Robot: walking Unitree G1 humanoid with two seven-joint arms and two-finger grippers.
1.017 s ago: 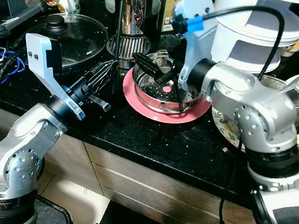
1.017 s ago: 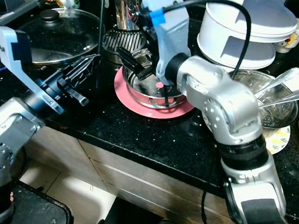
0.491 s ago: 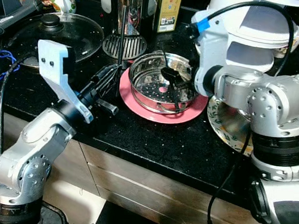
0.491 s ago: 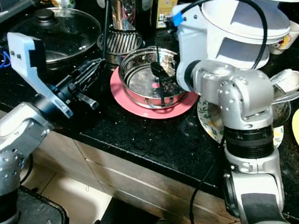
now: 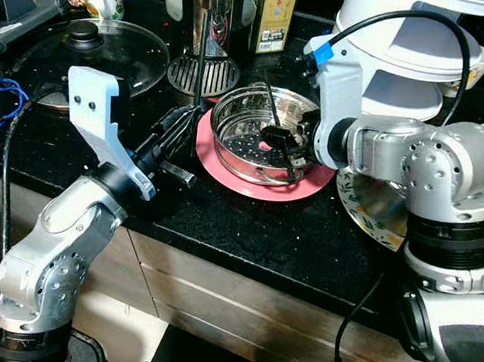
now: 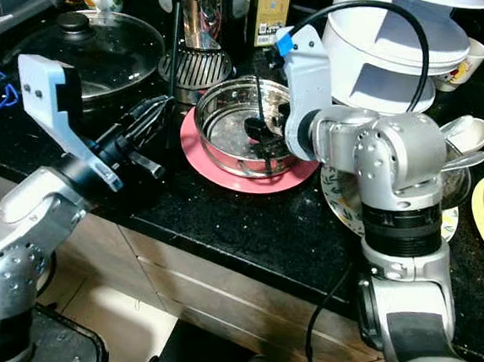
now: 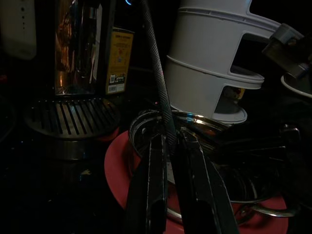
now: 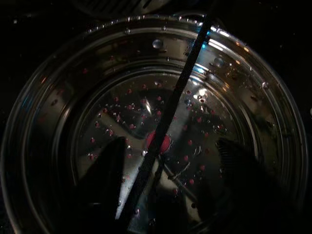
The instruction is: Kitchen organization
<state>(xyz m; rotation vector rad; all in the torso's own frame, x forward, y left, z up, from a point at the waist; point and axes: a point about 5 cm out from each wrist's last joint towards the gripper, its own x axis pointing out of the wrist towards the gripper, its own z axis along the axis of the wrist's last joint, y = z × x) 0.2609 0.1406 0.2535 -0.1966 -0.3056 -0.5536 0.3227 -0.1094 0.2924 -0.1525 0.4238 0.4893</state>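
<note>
Eye views: steel steamer basket [image 5: 259, 132] sits on a pink plate [image 5: 227, 158] on the black desk [image 5: 246, 228]. Left wrist: left gripper [image 7: 171, 146] fingers closed, beside the plate. Right wrist: right gripper [image 8: 170, 161] fingers spread inside the basket

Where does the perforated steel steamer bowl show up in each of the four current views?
Left eye view: steamer bowl at centre, on the pink plate.
Right eye view: left of centre, rim at, on the same plate.
Left wrist view: lower centre, behind the fingertips, rim at.
Right wrist view: seen from above, perforated floor at.
Shared landmark: the pink plate under it.
</note>
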